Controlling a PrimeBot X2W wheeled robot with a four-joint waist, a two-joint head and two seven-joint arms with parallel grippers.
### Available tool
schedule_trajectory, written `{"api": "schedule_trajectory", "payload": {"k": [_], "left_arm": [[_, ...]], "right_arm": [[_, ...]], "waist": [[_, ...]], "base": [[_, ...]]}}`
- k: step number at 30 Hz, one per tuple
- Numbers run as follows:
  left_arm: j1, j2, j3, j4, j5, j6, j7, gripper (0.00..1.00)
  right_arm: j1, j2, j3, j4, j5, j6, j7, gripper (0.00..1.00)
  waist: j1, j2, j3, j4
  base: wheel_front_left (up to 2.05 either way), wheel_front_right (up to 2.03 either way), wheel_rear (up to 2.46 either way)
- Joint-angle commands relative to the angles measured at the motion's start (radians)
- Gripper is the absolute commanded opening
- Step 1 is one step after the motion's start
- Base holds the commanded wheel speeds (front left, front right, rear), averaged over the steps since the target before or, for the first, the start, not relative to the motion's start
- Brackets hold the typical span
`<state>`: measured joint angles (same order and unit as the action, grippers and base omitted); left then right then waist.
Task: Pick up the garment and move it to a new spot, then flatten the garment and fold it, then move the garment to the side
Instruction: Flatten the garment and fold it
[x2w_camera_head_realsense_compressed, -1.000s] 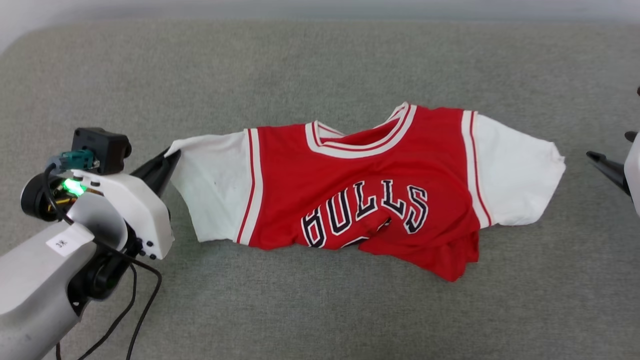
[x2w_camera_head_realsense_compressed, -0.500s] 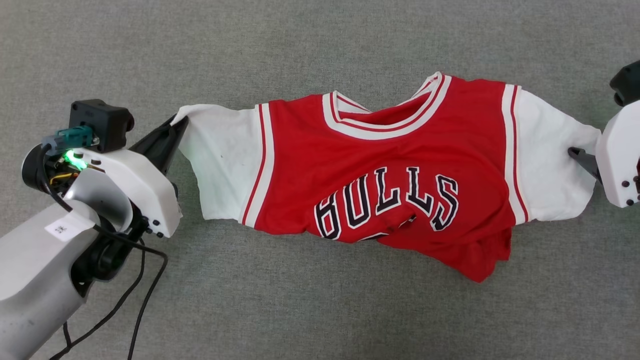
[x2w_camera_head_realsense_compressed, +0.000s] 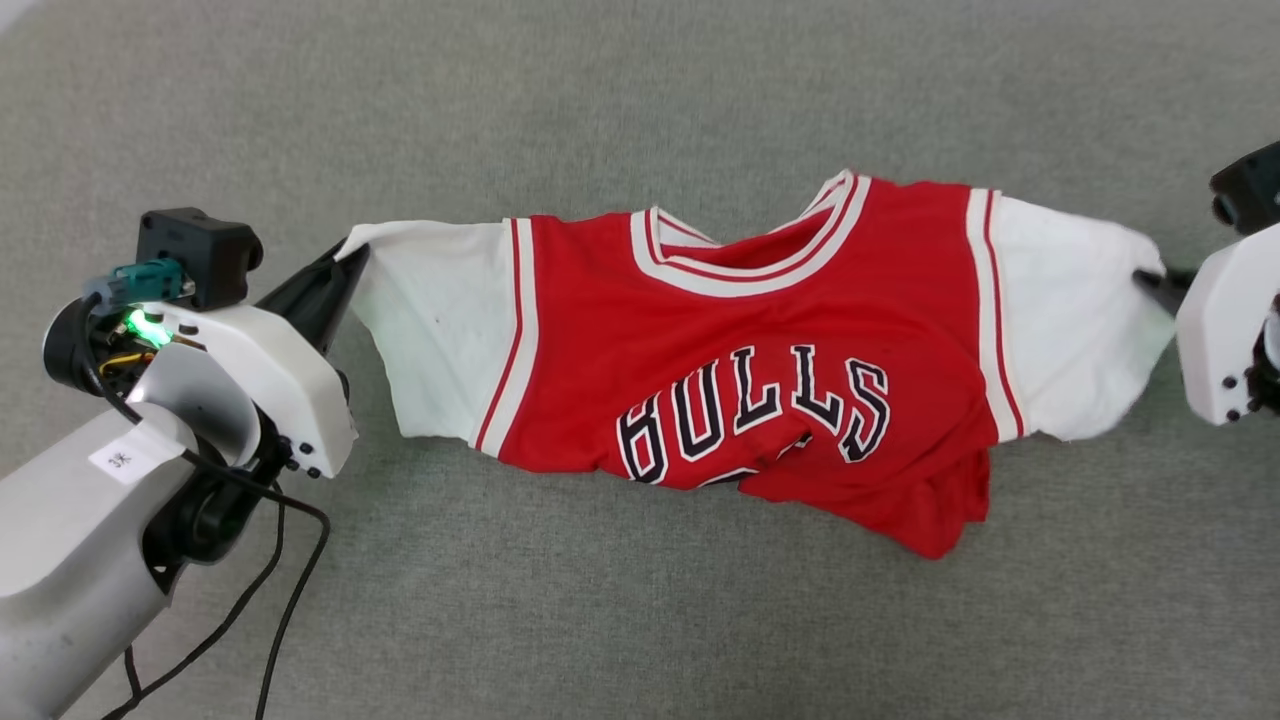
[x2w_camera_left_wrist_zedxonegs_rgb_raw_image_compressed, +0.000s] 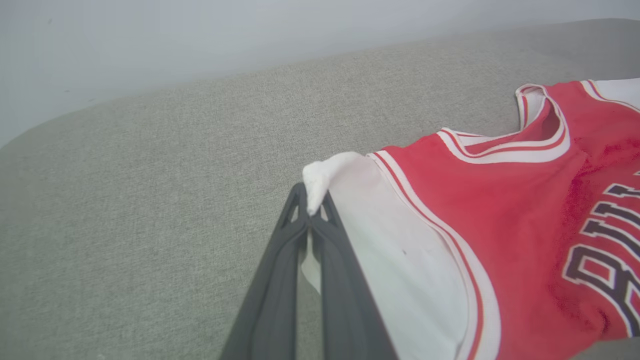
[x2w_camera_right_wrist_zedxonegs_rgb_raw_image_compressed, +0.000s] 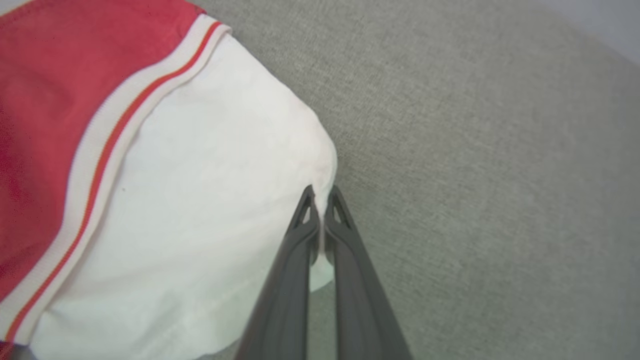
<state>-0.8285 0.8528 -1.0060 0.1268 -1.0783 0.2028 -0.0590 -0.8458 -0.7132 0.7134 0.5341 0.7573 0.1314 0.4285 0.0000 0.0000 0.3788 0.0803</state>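
The garment (x2w_camera_head_realsense_compressed: 740, 340), a red jersey shirt with white sleeves and black letters, lies spread sideways on the grey fabric surface. Its lower red part is bunched under the letters. My left gripper (x2w_camera_head_realsense_compressed: 345, 255) is shut on the tip of the left white sleeve (x2w_camera_left_wrist_zedxonegs_rgb_raw_image_compressed: 320, 175), pinched between its fingers (x2w_camera_left_wrist_zedxonegs_rgb_raw_image_compressed: 312, 215). At the other end, my right gripper (x2w_camera_head_realsense_compressed: 1150, 280) is shut on the edge of the right white sleeve (x2w_camera_right_wrist_zedxonegs_rgb_raw_image_compressed: 200, 200), with cloth caught between the fingertips (x2w_camera_right_wrist_zedxonegs_rgb_raw_image_compressed: 320, 200). The shirt is stretched between both grippers.
The grey fabric surface (x2w_camera_head_realsense_compressed: 640, 620) extends all around the shirt. A black cable (x2w_camera_head_realsense_compressed: 280, 570) hangs from my left arm at the lower left. A pale wall (x2w_camera_left_wrist_zedxonegs_rgb_raw_image_compressed: 200, 40) rises behind the surface's far edge.
My right gripper came in from the right edge to the right sleeve and shut on it. The head camera shifted. The left gripper kept its hold.
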Motion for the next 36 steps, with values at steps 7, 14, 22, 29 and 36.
{"api": "schedule_trajectory", "payload": {"k": [7, 14, 22, 29, 36], "left_arm": [[0.001, 0.027, 0.022, -0.028, 0.016, 0.019, -0.045, 0.0], [-0.031, 0.057, 0.06, -0.115, 0.054, 0.064, -0.1, 0.0], [-0.126, 0.056, 0.102, -0.185, 0.098, 0.092, -0.116, 0.0], [-0.225, 0.014, 0.116, -0.182, 0.138, 0.091, -0.104, 0.0], [-0.331, -0.044, 0.131, -0.123, 0.146, 0.062, -0.084, 0.0]], "right_arm": [[-0.022, -0.032, -0.017, -0.023, 0.012, -0.002, -0.185, 0.0], [0.009, -0.035, -0.088, -0.095, -0.014, -0.001, -0.323, 0.0], [0.018, -0.011, -0.241, -0.221, -0.093, -0.001, -0.364, 0.0], [0.02, 0.025, -0.359, -0.343, -0.166, -0.001, -0.306, 0.0], [-0.041, 0.062, -0.437, -0.403, -0.225, -0.001, -0.225, 0.0]], "waist": [[0.0, 0.0, -0.124, -0.033], [0.0, 0.0, -0.215, -0.06], [0.0, 0.0, -0.283, -0.084], [0.0, 0.0, -0.311, -0.099], [0.0, 0.0, -0.283, -0.102]], "base": [[0.0, 0.0, 0.0], [0.0, 0.0, 0.0], [0.0, 0.0, 0.0], [0.0, 0.0, 0.0], [0.0, 0.0, 0.0]]}}
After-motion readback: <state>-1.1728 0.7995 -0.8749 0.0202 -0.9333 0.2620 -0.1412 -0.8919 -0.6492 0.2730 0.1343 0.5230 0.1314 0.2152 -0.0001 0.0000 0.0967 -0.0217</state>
